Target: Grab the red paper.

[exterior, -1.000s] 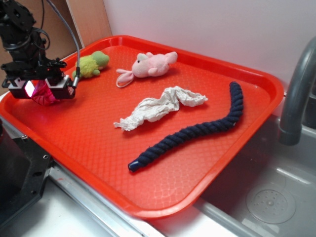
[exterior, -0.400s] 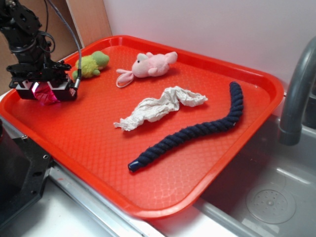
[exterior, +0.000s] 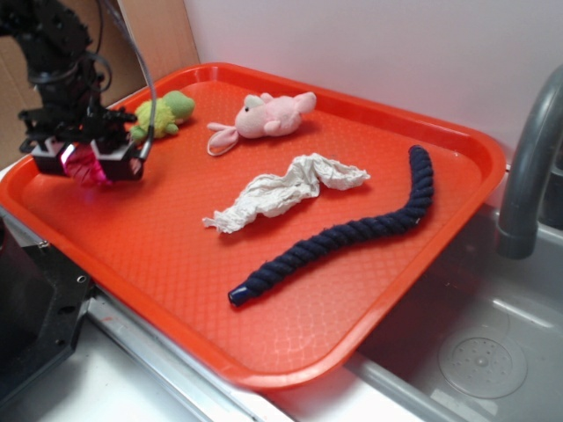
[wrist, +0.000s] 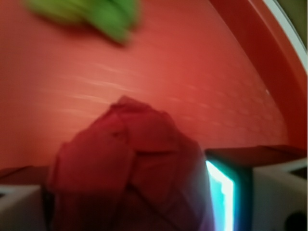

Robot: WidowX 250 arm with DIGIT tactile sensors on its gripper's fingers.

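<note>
Item: red paper [exterior: 85, 163], a crumpled magenta wad, clamped between the two pads of the pincer [exterior: 87, 162] above the tray's [exterior: 352, 343] left corner. No long axis can be told; it is roughly round, bulging out below the pads. In the wrist view the paper [wrist: 130, 163] fills the lower middle, folds facing the camera, one pad [wrist: 228, 192] pressed against its right side.

Writing: none legible on any item.

Landmark: tray, red plastic, textured floor, resting on a grey desk beside a sink [exterior: 493, 352].

On the tray, placed relative to it:
- green plush [exterior: 163, 113], far left corner, just behind the pincer; blurred at the top of the wrist view [wrist: 91, 14].
- pink plush [exterior: 264, 117], along the far rim, right of the green one.
- white paper twist [exterior: 286, 191], centre, lying diagonally.
- dark blue rope [exterior: 352, 233], right half, curved from the near middle to the far right.

Grey faucet [exterior: 528, 158] stands off the tray's right edge.
</note>
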